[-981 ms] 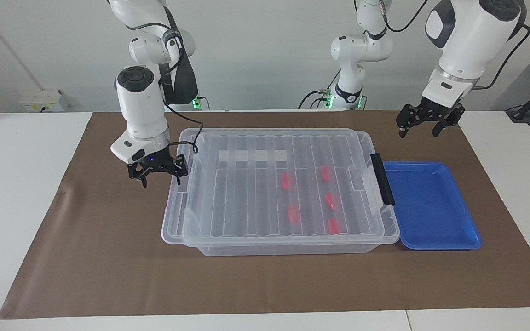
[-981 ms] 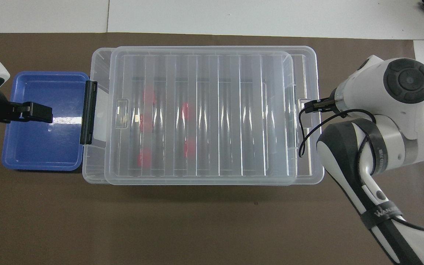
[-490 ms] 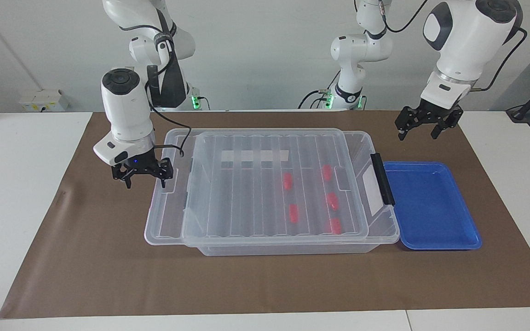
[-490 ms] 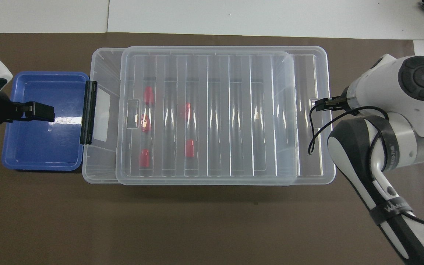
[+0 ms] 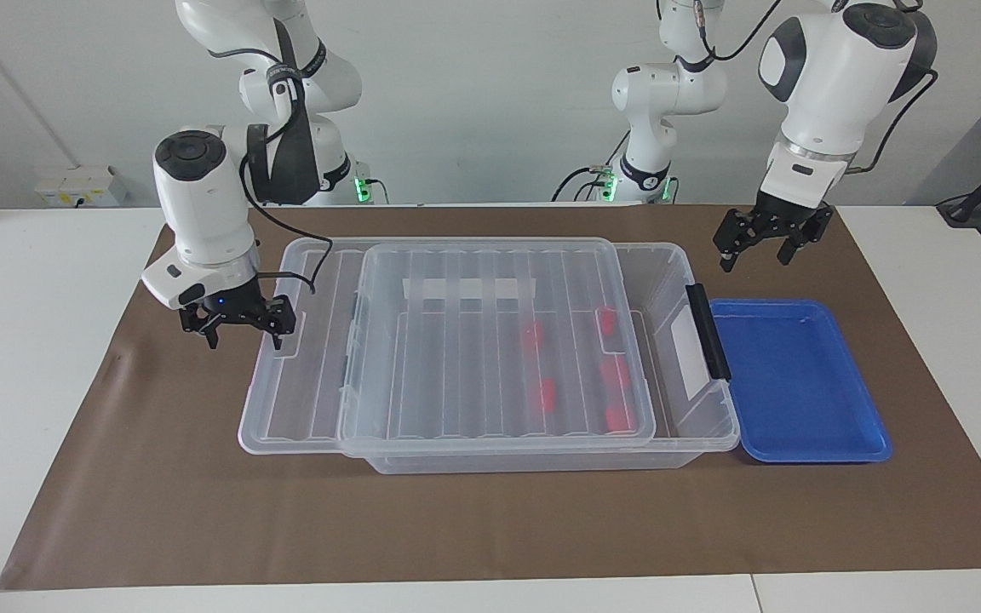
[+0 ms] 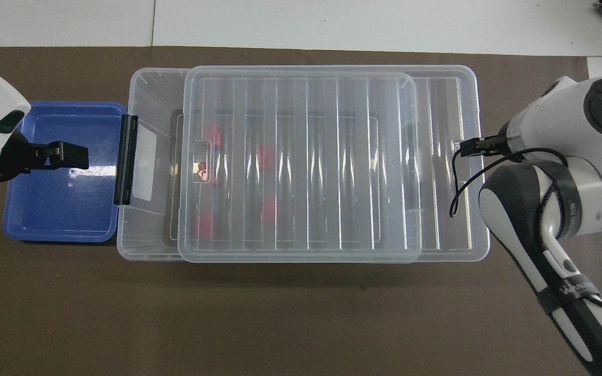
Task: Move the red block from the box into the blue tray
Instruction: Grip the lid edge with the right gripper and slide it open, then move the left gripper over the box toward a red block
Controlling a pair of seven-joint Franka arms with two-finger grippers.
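five red blocks (image 5: 547, 395) lay inside the clear box (image 5: 695, 426), mid-frame, under its lid (image 5: 422, 358), which overhung the frame's left. right gripper (image 5: 239, 322) sat at the lid's left edge, fingers spread, grasp unclear. left gripper (image 5: 760, 239) hung open, empty, upper right above the blue tray (image 5: 797, 383).

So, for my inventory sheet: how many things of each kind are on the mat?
Red blocks: 5
Box: 1
Lid: 1
Blue tray: 1
Total: 8
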